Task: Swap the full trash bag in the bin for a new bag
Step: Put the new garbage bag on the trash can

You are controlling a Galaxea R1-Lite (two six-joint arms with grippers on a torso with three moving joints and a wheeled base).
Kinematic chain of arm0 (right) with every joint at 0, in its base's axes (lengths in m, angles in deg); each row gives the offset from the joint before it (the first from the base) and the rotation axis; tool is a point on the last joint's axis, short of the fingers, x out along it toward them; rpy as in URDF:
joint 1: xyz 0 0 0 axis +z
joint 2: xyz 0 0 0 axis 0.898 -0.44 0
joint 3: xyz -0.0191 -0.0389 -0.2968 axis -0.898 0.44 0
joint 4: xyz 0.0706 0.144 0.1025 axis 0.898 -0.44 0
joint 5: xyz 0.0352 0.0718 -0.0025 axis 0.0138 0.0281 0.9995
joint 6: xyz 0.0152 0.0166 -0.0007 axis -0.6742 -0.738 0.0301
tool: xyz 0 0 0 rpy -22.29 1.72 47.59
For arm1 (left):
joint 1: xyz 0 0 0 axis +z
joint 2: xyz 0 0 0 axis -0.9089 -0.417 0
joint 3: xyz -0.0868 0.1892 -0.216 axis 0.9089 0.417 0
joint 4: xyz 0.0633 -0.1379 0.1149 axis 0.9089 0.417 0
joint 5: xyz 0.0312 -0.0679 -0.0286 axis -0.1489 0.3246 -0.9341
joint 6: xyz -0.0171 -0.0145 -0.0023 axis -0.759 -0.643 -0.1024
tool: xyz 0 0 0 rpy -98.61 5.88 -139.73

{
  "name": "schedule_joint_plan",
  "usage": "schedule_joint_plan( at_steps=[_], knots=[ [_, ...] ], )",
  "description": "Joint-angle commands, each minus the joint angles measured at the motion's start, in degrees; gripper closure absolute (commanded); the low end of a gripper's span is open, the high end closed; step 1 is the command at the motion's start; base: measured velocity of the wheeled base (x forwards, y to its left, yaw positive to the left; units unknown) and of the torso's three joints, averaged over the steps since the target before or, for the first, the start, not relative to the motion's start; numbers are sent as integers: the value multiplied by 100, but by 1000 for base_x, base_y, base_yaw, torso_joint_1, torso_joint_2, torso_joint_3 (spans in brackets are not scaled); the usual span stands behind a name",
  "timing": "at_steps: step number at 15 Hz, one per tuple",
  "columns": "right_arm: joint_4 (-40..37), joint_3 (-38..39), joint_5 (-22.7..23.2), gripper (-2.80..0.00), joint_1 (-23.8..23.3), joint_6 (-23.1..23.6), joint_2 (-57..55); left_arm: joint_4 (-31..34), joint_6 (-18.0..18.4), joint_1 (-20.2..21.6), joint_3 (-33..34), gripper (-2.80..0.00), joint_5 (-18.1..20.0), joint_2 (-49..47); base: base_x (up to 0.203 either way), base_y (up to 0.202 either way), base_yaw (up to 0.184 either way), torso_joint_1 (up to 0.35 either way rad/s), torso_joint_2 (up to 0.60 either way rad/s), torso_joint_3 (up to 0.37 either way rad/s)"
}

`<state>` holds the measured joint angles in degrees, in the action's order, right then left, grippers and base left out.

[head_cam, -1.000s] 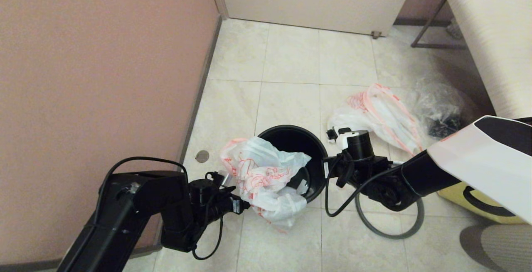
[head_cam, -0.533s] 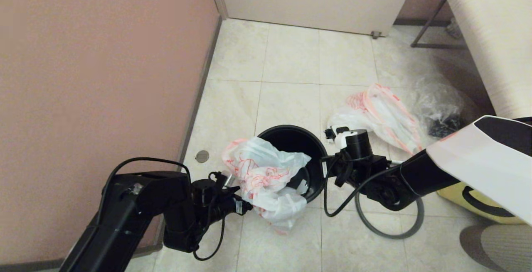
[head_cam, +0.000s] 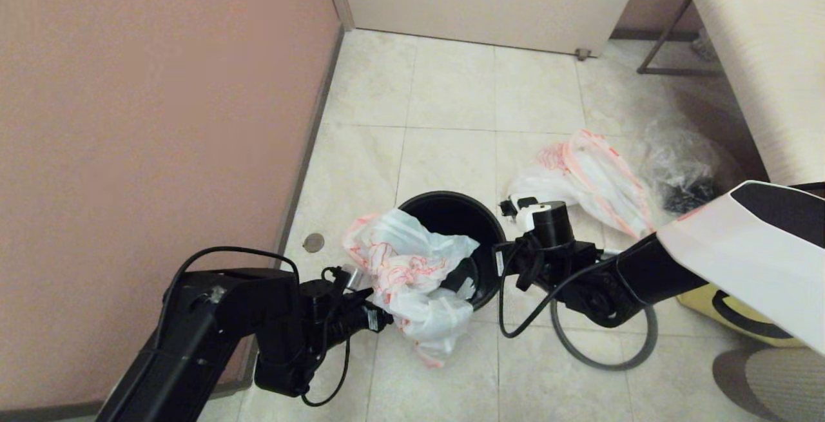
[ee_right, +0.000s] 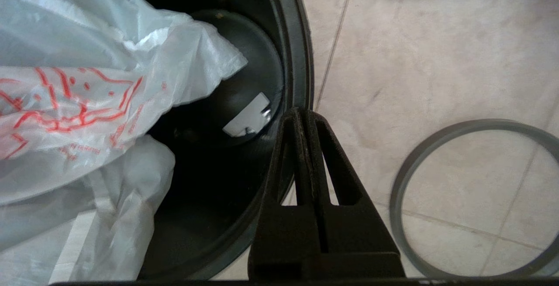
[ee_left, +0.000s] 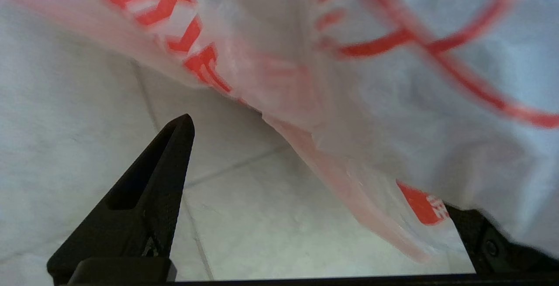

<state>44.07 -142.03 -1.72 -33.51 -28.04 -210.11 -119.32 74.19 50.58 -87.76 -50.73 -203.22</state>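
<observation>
Draping over the near-left rim of the bin point(head_cam: 480, 229), the new bag point(head_cam: 412, 274) spills onto the floor. Left gripper point(ee_left: 314, 181) spread wide against its outer side, gripping nothing. Right gripper point(ee_right: 303, 118) clenched empty at the bin's right rim. Full bag point(head_cam: 590, 180) lies right of the bin, grey hoop point(head_cam: 606, 351) too.

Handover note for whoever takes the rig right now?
Left gripper: open, fingers either side of the new bag's edge at the bin's near-left rim.
Right gripper: shut, empty, at the bin's right rim.
New bag: draped over the bin rim, mostly outside.
Full trash bag: out, on the floor right of the bin.
Grey hoop: on the floor.
Left: spread bag inside, refit hoop.
</observation>
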Motion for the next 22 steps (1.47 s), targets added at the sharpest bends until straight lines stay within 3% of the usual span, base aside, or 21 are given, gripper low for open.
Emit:
schedule_joint_plan(
  at_steps=[1, 2, 6, 10, 13, 14, 18, 20, 22],
  knots=[
    [-141, 47, -16, 0, 15, -35, 60, -38, 69, 16, 323, -280, -6, 111, 0, 0, 0, 0, 0, 0],
    [-321, 59, -17, 0, 55, -135, 165, -49, 290, 18, 456, -280, -125, 192, 0, 0, 0, 0, 0, 0],
    [-722, 181, 172, 0, 195, -607, 462, -52, 369, -233, 492, -280, -301, 275, 0, 0, 0, 0, 0, 0],
    [-1132, 276, 229, 0, 299, -733, 545, 153, 693, -245, 1767, -280, -309, 1365, 0, 0, 0, 0, 0, 0],
    [-1902, 369, 227, 0, 533, -1317, 821, 269, 989, -261, 2754, -280, -313, 2098, 0, 0, 0, 0, 0, 0],
    [-2112, 435, 232, 0, 668, -1470, 886, 95, 1012, -263, 3039, 0, -323, 2271, 0, 0, 0, 0, 0, 0],
    [-2150, 579, 268, 0, 1035, -1694, 422, -246, 1117, -265, 3958, 0, -360, 3356, 0, 0, 0, 0, 0, 0],
    [-2034, 429, 447, 0, 1163, -1696, -19, -235, 1249, -250, 3940, 0, -460, 3578, 0, 0, 0, 0, 0, 0],
    [-1583, 336, 888, 0, 1201, -1706, -356, -141, 1309, -368, 3736, 0, -816, 3588, 0, 0, 0, 0, 0, 0]
  ],
)
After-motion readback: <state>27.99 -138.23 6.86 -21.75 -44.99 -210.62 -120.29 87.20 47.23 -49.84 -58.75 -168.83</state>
